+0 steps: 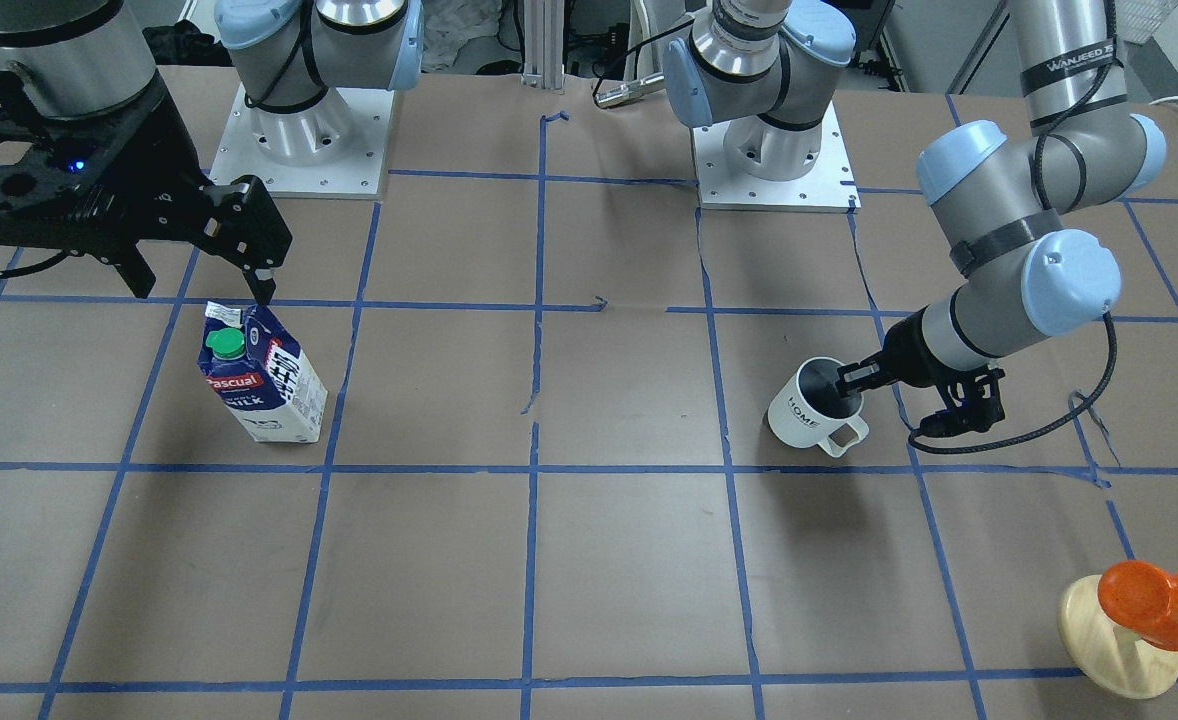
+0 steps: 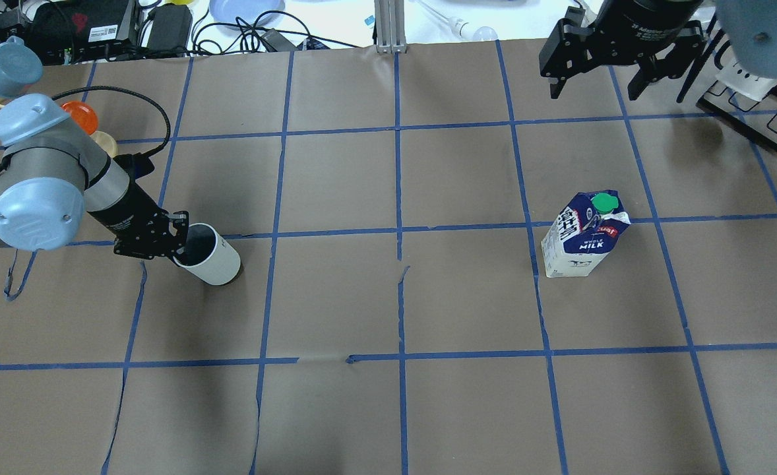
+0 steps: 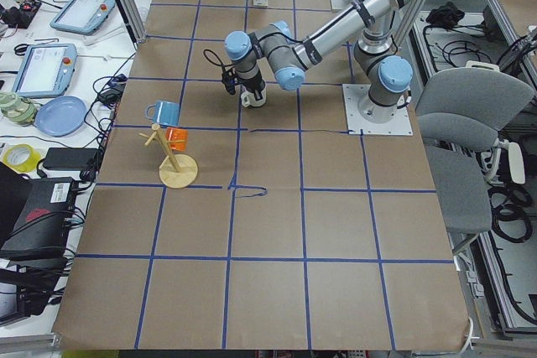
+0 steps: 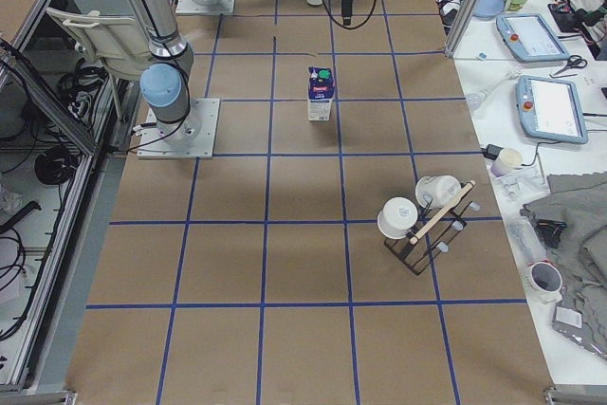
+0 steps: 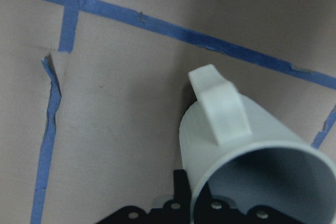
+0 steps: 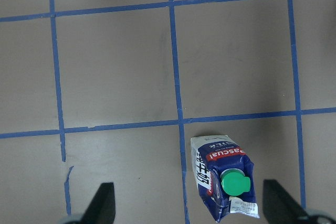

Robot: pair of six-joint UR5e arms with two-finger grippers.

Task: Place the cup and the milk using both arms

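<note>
Cup (image 1: pixel 811 410) first: my left gripper (image 1: pixel 854 383) is clamped on its rim beside the handle, one finger inside, at the left side of the paper-covered table (image 2: pixel 336 297). It looks a touch tipped, so I'd move slowly and set the base flat before letting go. Over on the right, the milk carton (image 2: pixel 583 236) stands upright, and my right gripper (image 2: pixel 591 86) hangs high beyond it, jaws wide apart. I'd centre over it, square to its flat sides, and grip the body below the green cap (image 2: pixel 602 202).
</note>
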